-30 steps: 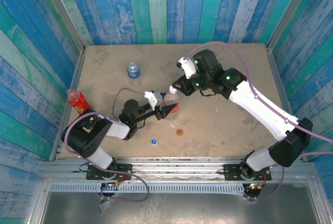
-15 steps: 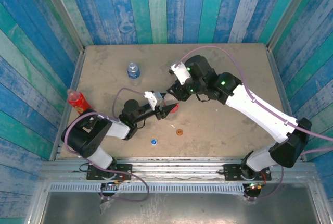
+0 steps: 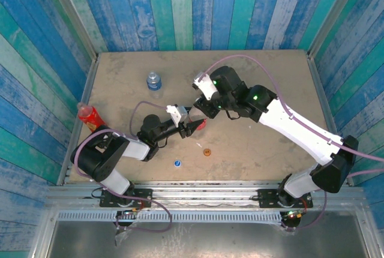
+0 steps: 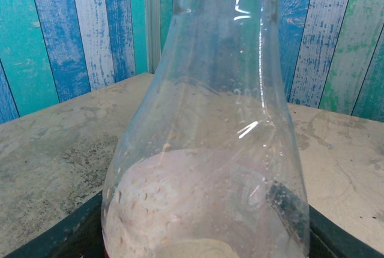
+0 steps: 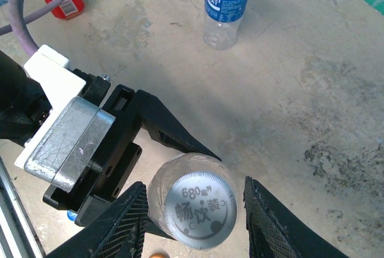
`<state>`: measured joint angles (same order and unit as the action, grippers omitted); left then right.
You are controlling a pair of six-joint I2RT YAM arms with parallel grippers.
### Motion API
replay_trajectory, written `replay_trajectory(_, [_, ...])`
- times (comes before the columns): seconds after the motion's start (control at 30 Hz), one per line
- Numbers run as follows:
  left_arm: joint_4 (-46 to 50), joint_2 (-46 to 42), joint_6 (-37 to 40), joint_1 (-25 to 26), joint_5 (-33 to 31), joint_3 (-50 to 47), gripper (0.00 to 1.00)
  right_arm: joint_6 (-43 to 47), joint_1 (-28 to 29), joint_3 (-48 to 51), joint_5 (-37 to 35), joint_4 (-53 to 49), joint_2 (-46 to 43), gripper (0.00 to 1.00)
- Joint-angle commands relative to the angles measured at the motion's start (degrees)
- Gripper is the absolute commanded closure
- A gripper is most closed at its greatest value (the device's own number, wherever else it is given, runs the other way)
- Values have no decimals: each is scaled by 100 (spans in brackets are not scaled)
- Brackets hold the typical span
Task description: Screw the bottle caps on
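Right wrist view looks straight down on the white cap (image 5: pixel 201 209), which sits on the neck of the clear bottle (image 4: pixel 210 150). The right tool (image 5: pixel 195 198) stands over it with one finger on each side of the cap. The fingers are apart, and a thin gap shows on both sides, so I judge they are not pinching it now.

The left tool (image 3: pixel 191 127) is clamped on the body of this bottle and holds it upright near the middle of the worktop (image 3: pixel 270 78).

The step in hand, as I judge it, is the screwing of the white cap on the clear bottle. How far the thread is done, I cannot tell. The next move calls for the right fingers to close on the ribbed edge of the cap and then turn the wrist, while the left tool keeps the bottle from turning with it.

The blue cap (image 3: pixel 177 163) and the orange cap (image 3: pixel 207 152) lie on the worktop, nearer than the held bottle. The blue-label bottle (image 3: pixel 154 81) stands at the far left, and the red bottle (image 3: pixel 90 116) is at the left edge.
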<state>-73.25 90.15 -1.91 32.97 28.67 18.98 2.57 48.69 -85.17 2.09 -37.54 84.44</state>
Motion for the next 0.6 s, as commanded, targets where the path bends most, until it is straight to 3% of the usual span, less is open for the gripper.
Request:
replay_trajectory(0.0, [366,116,70,8,62,-49,36,68,14,14,-93,-148,26,56])
replay_trajectory(0.23, [348,125,67,3,69,-48,36,95,11,35,-151,-190,63,56])
replay_trajectory(0.33, [356,114,67,6,69,-47,36,92,9,35,-164,-195,63,62])
replay_trajectory(0.57, [364,112,68,8,60,-44,36,104,13,25,-158,-195,92,61])
